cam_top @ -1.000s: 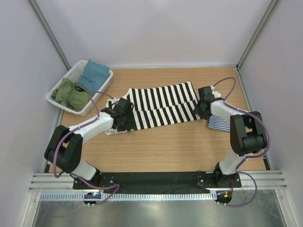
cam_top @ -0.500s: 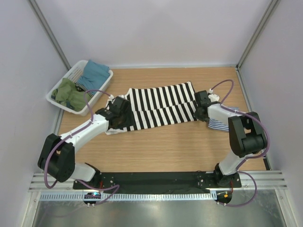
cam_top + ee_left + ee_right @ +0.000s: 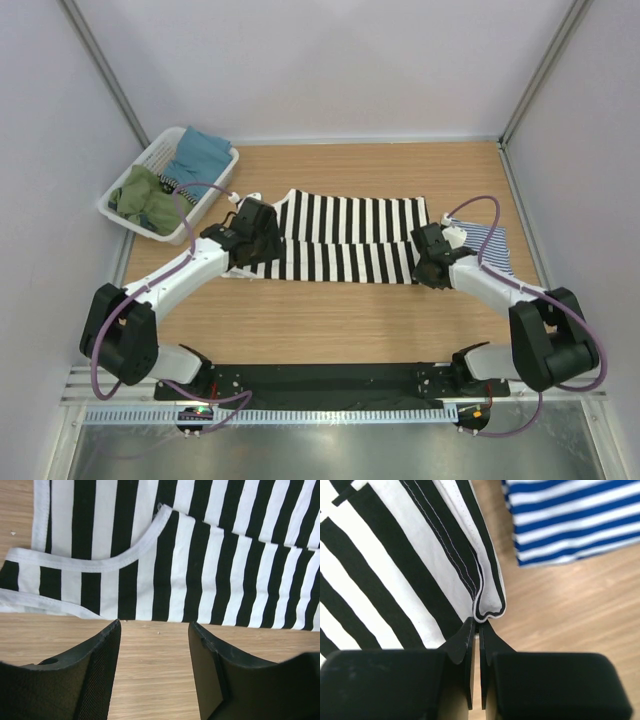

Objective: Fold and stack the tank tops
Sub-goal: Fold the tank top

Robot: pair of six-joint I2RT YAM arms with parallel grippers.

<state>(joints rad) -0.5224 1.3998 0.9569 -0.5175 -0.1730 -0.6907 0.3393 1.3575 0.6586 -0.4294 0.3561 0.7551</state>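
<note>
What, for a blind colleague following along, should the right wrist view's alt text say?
The right gripper is shut on a folded edge of the black-and-white striped tank top on the wooden table. A blue-and-white striped tank top lies apart, upper right.

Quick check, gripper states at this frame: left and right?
Left gripper: open, holding nothing, just short of the black-and-white tank top.
Right gripper: closed, pinching that tank top's folded edge.

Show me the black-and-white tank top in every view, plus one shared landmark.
Top external: black-and-white tank top spread across mid-table.
Left wrist: it fills the upper half.
Right wrist: it covers the left side, beside a blue-striped top.
Shared landmark: the wooden table, in all three.
</note>
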